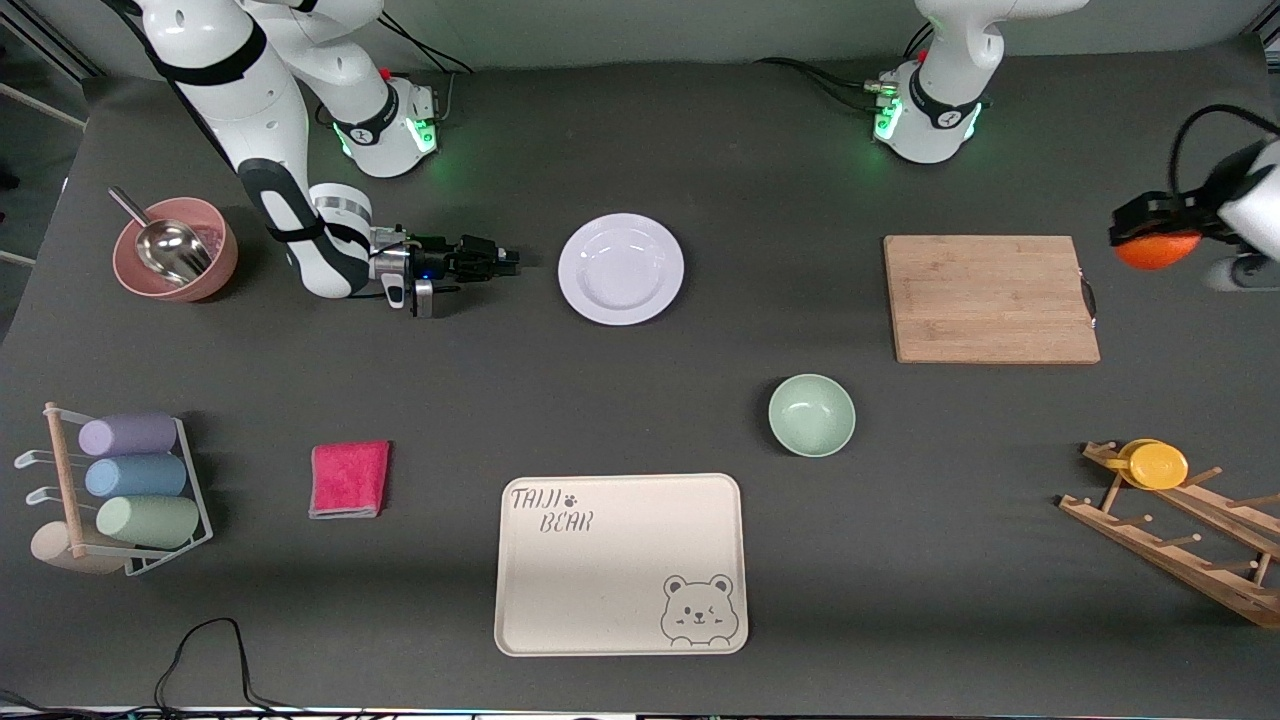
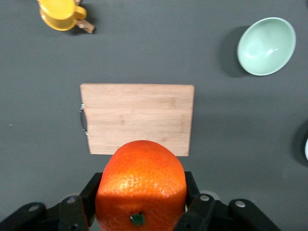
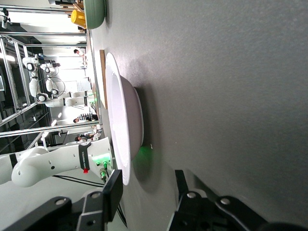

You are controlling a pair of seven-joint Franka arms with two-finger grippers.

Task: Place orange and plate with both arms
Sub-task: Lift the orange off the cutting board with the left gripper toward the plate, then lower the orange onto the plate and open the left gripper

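My left gripper (image 1: 1156, 245) is shut on the orange (image 1: 1157, 249) and holds it in the air past the cutting board's end, toward the left arm's end of the table. In the left wrist view the orange (image 2: 141, 185) fills the space between the black fingers (image 2: 90, 192). The white plate (image 1: 621, 269) lies flat mid-table. My right gripper (image 1: 510, 262) is open and empty, low and level with the table, a short gap from the plate's rim. In the right wrist view the plate (image 3: 122, 120) stands just ahead of the open gripper (image 3: 147, 192).
A wooden cutting board (image 1: 992, 298) lies beside the held orange. A pale green bowl (image 1: 811, 414) and a beige bear tray (image 1: 620, 563) lie nearer the camera. A pink bowl with a scoop (image 1: 176, 248), a red cloth (image 1: 349, 478), a cup rack (image 1: 120, 492) and a wooden rack with a yellow cup (image 1: 1158, 465) stand around.
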